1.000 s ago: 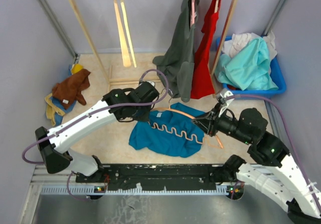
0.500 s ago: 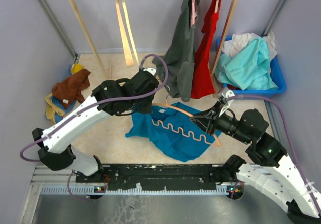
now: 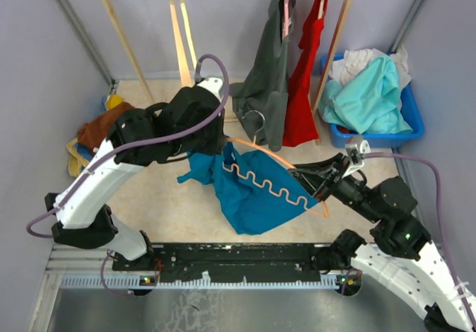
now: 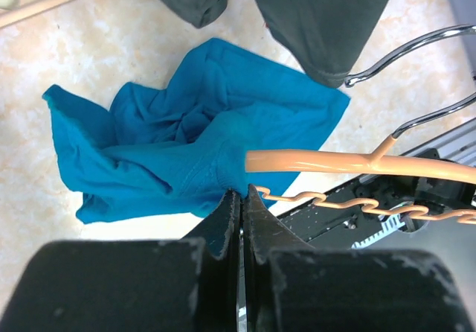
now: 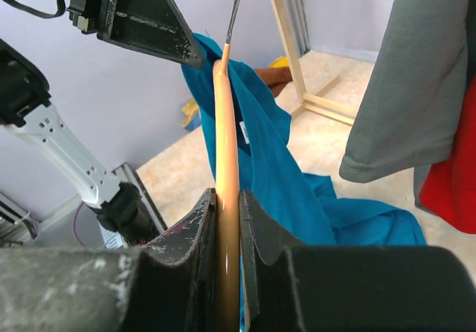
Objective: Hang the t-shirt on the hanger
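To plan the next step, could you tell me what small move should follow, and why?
Probably ease the right gripper forward to feed the hanger into the t-shirt: the left gripper pinches the cloth up, and the hanger's free end meets it beside those jaws.

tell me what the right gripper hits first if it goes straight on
Probably the t-shirt, hanging along the hanger that the right gripper holds; the left gripper sits beyond, depth unclear.

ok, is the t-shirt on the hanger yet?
Not fully. One hanger end sits in the t-shirt where the left gripper pinches it; the rest hangs bunched below.
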`<action>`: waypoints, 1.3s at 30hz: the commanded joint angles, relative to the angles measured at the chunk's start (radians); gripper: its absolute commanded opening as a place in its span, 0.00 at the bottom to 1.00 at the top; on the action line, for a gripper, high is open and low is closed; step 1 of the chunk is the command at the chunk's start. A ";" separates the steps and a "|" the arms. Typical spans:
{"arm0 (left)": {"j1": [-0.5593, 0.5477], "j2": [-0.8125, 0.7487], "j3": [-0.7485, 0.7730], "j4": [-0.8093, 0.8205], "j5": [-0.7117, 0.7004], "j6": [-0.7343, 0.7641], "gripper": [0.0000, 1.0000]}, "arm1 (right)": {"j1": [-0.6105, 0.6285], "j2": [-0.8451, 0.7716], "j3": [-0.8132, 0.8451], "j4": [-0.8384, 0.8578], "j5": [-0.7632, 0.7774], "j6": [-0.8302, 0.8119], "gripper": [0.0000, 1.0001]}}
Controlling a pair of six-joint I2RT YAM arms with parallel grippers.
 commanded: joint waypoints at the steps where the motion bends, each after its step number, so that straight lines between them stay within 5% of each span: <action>1: -0.007 0.026 0.082 -0.023 0.020 0.039 0.02 | -0.007 -0.046 0.012 0.111 0.046 0.022 0.00; 7: -0.007 0.039 0.106 -0.071 0.025 0.052 0.03 | -0.007 -0.038 0.090 0.009 0.043 -0.016 0.00; 18: -0.006 -0.017 -0.075 -0.057 0.058 0.023 0.03 | -0.007 0.006 0.203 -0.101 0.061 -0.086 0.00; 39: -0.007 0.081 0.169 -0.022 0.177 0.099 0.03 | -0.007 0.007 -0.049 0.253 -0.042 0.097 0.00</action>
